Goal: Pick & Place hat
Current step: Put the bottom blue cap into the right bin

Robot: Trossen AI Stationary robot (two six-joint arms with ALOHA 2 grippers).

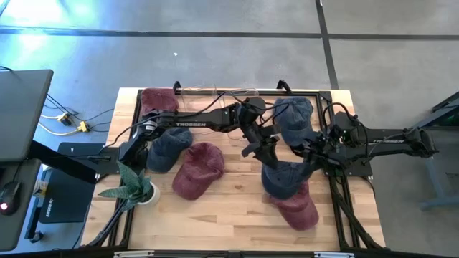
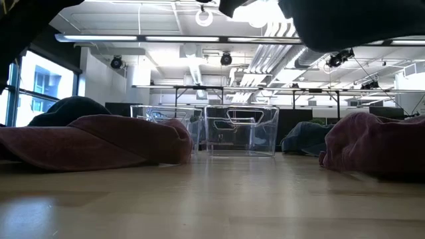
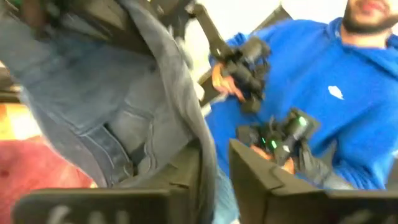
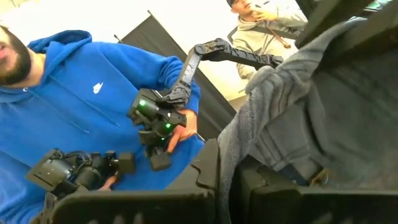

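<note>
A grey-blue hat point(image 1: 285, 178) hangs above the table's right half between my two grippers; in the low view it is the dark shape point(image 2: 345, 26) overhead. My left gripper point(image 1: 267, 152) reaches in level from the table's left. Its fingers stand apart point(image 3: 216, 180) with the hat's cloth point(image 3: 124, 124) running through the gap. My right gripper point(image 1: 310, 152) comes level from the table's right and is shut point(image 4: 229, 186) on the same hat point(image 4: 323, 112). My left gripper has the hat's cloth edge point(image 3: 208, 158) hanging down through the gap between its parted fingers and lying against one finger point(image 3: 186, 180). I cannot tell whether the other finger touches it. My right gripper pinches a fold of the hat's cloth point(image 4: 231, 155) between its two fingers, coming level from the table's right. The hat is lifted clear of the table and hangs slack around the fingers. How many layers it has I cannot tell.
Other hats lie on the table: maroon ones point(image 1: 159, 100), point(image 1: 199, 170), point(image 1: 300, 209) and blue ones point(image 1: 169, 147), point(image 1: 294, 118). A clear bin point(image 2: 242, 129) stands at the far edge and a small plant point(image 1: 136, 188) at the near left. A person in a blue hoodie point(image 4: 81, 106) stands on the near side of the table.
</note>
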